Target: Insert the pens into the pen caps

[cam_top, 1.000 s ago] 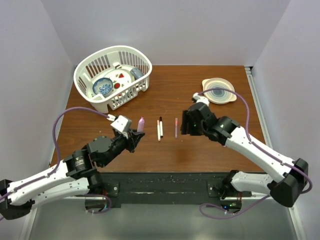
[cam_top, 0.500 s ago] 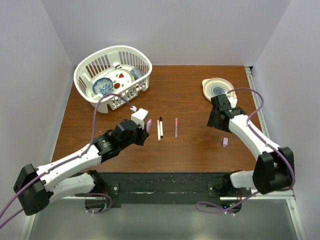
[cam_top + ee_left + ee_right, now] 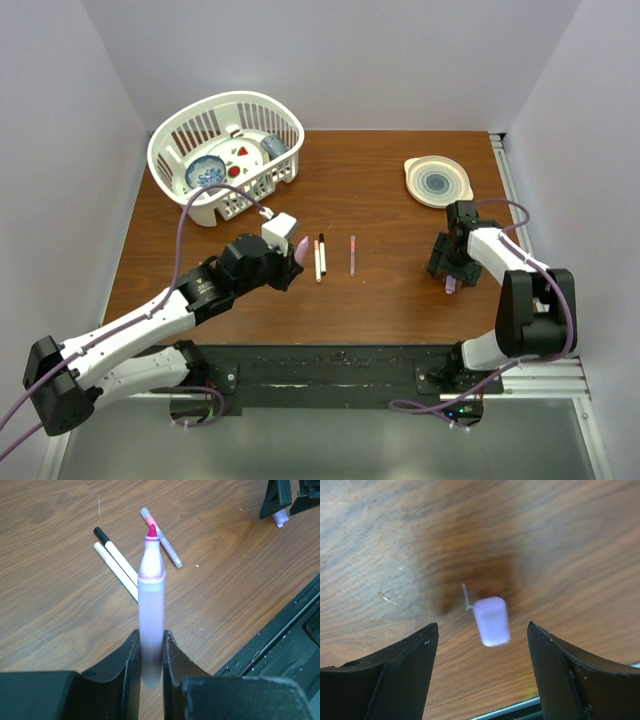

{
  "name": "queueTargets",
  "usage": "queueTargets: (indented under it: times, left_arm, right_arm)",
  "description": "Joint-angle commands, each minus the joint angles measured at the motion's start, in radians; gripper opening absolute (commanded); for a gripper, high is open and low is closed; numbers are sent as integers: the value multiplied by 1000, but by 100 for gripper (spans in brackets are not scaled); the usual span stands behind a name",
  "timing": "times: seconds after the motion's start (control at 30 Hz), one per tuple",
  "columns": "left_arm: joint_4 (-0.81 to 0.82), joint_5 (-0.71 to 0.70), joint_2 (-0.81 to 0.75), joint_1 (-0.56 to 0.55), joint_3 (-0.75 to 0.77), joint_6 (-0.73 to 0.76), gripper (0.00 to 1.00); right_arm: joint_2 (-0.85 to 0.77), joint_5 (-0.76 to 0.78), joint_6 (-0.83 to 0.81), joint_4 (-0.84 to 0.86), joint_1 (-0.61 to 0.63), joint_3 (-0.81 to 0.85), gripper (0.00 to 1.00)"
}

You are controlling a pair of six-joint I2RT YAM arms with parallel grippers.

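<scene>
Clamping lilac pen [image 3: 151,595] in left gripper [image 3: 150,637], right gripper [image 3: 482,626] spread above lilac cap [image 3: 491,621]

matt wood-grain table [image 3: 50,605], frosted smooth plastic pen [image 3: 151,625], satin plastic cap [image 3: 491,621].

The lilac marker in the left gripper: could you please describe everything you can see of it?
The lilac marker is uncapped: a smooth, plastic-looking lilac barrel, a tapered pale pink neck and a bare magenta tip. The left gripper is shut on its lower barrel, with one of the fingers on each side and the tip pointing away from the gripper. It hangs over the wooden table; only the fingers touch it.
</scene>
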Motion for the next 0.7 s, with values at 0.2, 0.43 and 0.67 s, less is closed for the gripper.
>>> queueTargets:
  times: [0.2, 0.43, 0.67]
  left_arm:
    - [33, 11, -43, 1, 21, 13, 0]
    - [30, -1, -63, 1, 17, 5, 0]
    - [38, 45, -69, 1, 25, -6, 0]
  right_arm:
    - [57, -65, -32, 38, -16, 1, 55]
    - [84, -64, -35, 41, -15, 5, 41]
    - [91, -53, -24, 49, -15, 2, 37]
